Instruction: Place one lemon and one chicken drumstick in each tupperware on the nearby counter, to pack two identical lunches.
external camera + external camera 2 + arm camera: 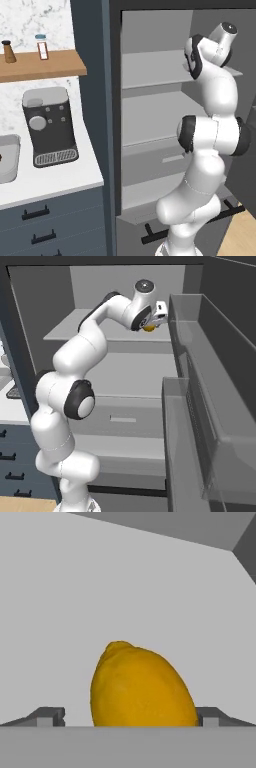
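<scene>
A yellow-orange lemon (pixel 140 687) lies on the grey upper shelf (pixel 90 331) of an open fridge. In the hand view it sits right between my two fingertips. My gripper (pixel 132 718) is open and straddles the lemon, with a gap on the left side and the right tip close to its skin. From the right base view, the gripper (pixel 156 317) reaches deep onto that shelf, with the lemon (pixel 148 328) just under the hand. The white counter (pixel 55 182) lies left of the fridge. The chicken drumstick is out of view. A grey rounded shape (pixel 7 160) at the counter's left edge is cut off; I cannot tell if it is a tupperware.
The fridge's open door with clear bins (pixel 210 406) stands close on the right. Lower grey shelves (pixel 125 406) sit under the arm. A dark coffee machine (pixel 49 125) stands on the counter. A wooden wall shelf (pixel 40 65) holds two small bottles.
</scene>
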You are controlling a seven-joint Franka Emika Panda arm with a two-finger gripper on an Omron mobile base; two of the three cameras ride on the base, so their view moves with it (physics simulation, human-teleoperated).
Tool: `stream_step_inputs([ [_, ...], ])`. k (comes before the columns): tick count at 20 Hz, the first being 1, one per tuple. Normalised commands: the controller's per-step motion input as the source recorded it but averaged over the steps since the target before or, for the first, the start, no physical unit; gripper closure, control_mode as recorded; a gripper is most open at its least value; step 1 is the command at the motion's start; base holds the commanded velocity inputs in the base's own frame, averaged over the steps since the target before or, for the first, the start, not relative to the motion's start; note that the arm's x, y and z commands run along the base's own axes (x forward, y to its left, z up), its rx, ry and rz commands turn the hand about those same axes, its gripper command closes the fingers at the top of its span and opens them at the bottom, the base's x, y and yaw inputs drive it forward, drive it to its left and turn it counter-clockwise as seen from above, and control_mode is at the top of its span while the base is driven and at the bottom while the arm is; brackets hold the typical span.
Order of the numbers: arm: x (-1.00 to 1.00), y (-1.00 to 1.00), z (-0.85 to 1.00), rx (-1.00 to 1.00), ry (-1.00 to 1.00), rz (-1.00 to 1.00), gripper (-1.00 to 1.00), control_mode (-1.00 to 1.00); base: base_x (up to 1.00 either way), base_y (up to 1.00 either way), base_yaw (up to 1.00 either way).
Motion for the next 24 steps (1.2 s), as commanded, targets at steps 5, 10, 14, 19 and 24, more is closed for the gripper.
stream_step_inputs([
  [5, 0.07, 0.04, 0.0, 0.0, -0.07, 0.02, -1.0, -1.0, 0.0, 0.0, 0.0],
  [10, 0.01, 0.01, 0.0, 0.0, -0.01, 0.0, -1.0, -1.0, 0.0, 0.0, 0.0],
  [14, 0.0, 0.01, 0.0, 0.0, 0.0, 0.0, 1.0, -1.0, 0.0, 0.0, 0.0],
  [19, 0.0, 0.0, 0.0, 0.0, 0.0, 0.0, 1.0, -1.0, 0.0, 0.0, 0.0],
  [24, -0.01, 0.01, 0.0, 0.0, 0.0, 0.0, 1.0, -1.0, 0.0, 0.0, 0.0],
])
